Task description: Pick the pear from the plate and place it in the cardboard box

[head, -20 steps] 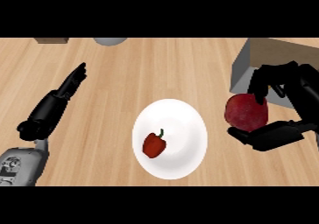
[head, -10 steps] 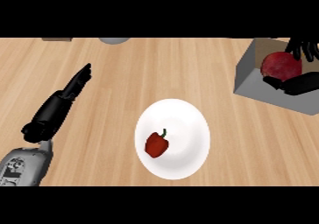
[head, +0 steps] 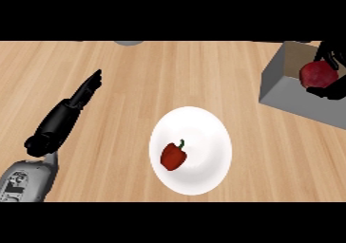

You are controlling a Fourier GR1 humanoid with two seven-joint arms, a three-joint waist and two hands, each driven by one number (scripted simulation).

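A dark red pear (head: 317, 75) sits in my right hand (head: 335, 91), whose fingers curl round it over the open top of the cardboard box (head: 288, 92) at the right edge. The white plate (head: 204, 137) lies in the middle of the counter and carries a small red pepper (head: 174, 156) with a green stem. My left hand (head: 72, 107) lies at the left, fingers straight and pointing away, holding nothing.
A grey round object (head: 129, 42) shows partly at the top edge of the wooden counter. The box has grey outer walls and stands at the far right, cut off by the view's edge.
My right hand has carried the pear up and to the right, from beside the plate to over the box. The left hand has shifted slightly.
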